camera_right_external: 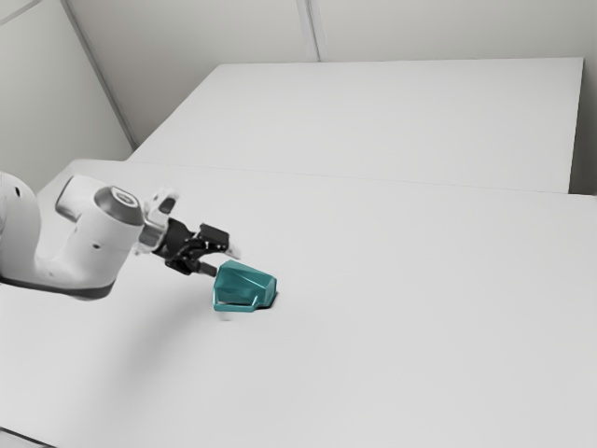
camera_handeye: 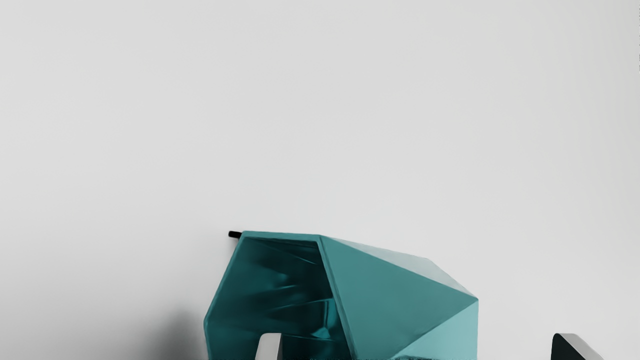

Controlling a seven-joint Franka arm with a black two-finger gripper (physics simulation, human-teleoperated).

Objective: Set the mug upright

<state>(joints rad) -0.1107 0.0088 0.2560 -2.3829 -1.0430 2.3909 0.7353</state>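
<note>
"Firstly, what stands at the exterior view's left?"

"The white arm point(camera_right_external: 93, 245), reaching toward the view's right and ending in the black pincer point(camera_right_external: 226, 262). Its fingers point(camera_handeye: 575, 346) stand apart, clamped on nothing: one in front of the mouth point(camera_handeye: 285, 295), its mate past the far side of the base."

"And next, moving rightward?"

"The teal mug point(camera_right_external: 246, 282), lying on its side on the pale worktop point(camera_right_external: 420, 327). The mouth faces the exterior view's left, toward the arm; what appears to be the handle point(camera_right_external: 238, 309) runs low along the near side."

"How should the body handle?"

"As a stiff, hollow shell, judged fairly light, perhaps brittle if ceramic. Its facets look smooth, and it narrows from mouth to base, so a squeeze across the slope could slide off toward the narrow end."

"Where, then, is the best hold?"

"Probably the wall at the mouth, one finger inside and one outside, since a thin edge suits a pinch and lifting there would swing the base downward. A grip across the body near the wide end might also serve, provided it is square to the facets."

"And rightmost?"

"The base point(camera_right_external: 270, 290), which must end flat on the worktop."
</note>
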